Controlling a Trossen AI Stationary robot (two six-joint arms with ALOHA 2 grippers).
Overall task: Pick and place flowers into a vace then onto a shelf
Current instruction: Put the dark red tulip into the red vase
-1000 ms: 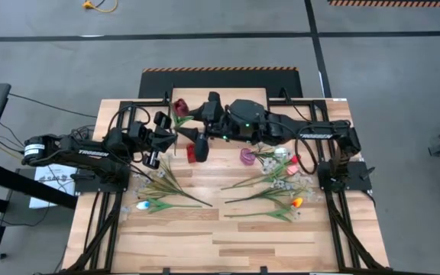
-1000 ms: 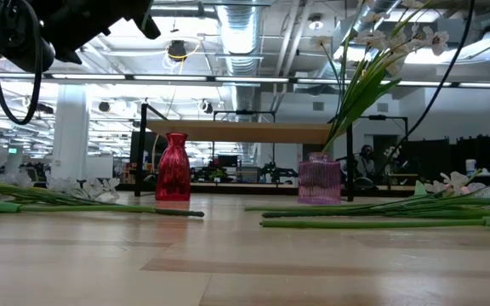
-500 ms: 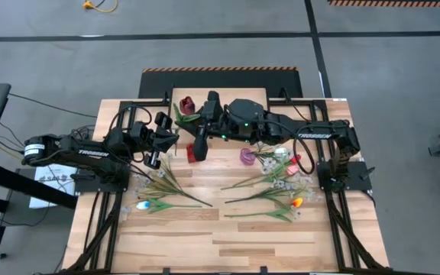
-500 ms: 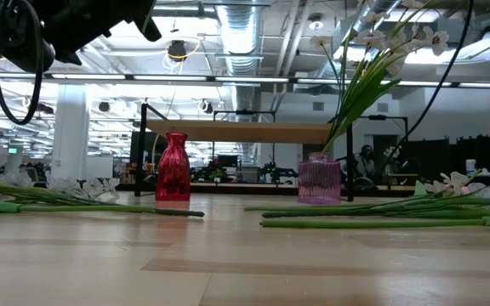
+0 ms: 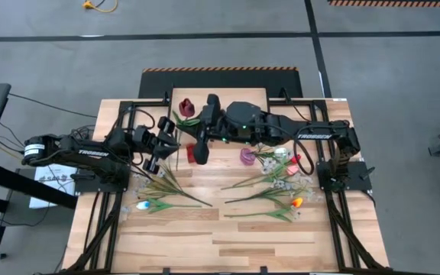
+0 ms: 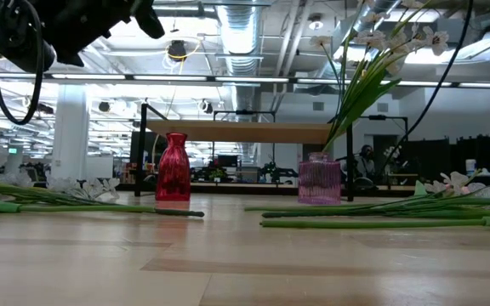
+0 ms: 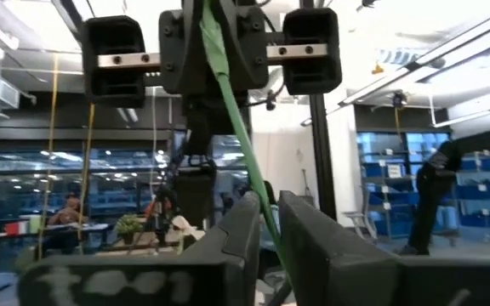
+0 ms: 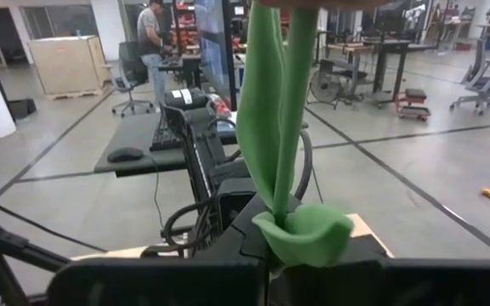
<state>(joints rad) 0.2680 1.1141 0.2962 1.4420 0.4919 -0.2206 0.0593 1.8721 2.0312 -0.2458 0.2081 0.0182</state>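
**Flower handover above the red vase: items from the table's front edge to the back**

1. Loose flowers [image 5: 163, 200], green-stemmed, lying flat on the slatted wooden tabletop [image 5: 228, 244] in two groups, left and right; one orange tulip head [image 5: 297, 202] shows at the right. In the low view the stems [image 6: 373, 223] run level across the boards.
2. Pink ribbed glass vase [image 6: 319, 184], translucent, holding a spray of small white blossoms [image 6: 381, 42]; the top of the spray is cut off by the picture's edge.
3. Red vase [image 6: 173, 168], narrow-necked, glossy, standing upright to the left of the pink one.
4. Left gripper [image 5: 164, 145], beside the red vase; its fingers [image 7: 245, 238] stand slightly apart with a green stem [image 7: 232, 110] running between them. Whether they press it cannot be told.
5. Right gripper [image 5: 202, 128], over the red vase, closed tight on the green stem [image 8: 283, 110] and its curled leaf [image 8: 304, 238]. A dark red tulip head [image 5: 186, 108] lies over the shelf.
6. Shelf [image 6: 245, 132], a light-wood board on thin dark legs, at the back behind both vases.
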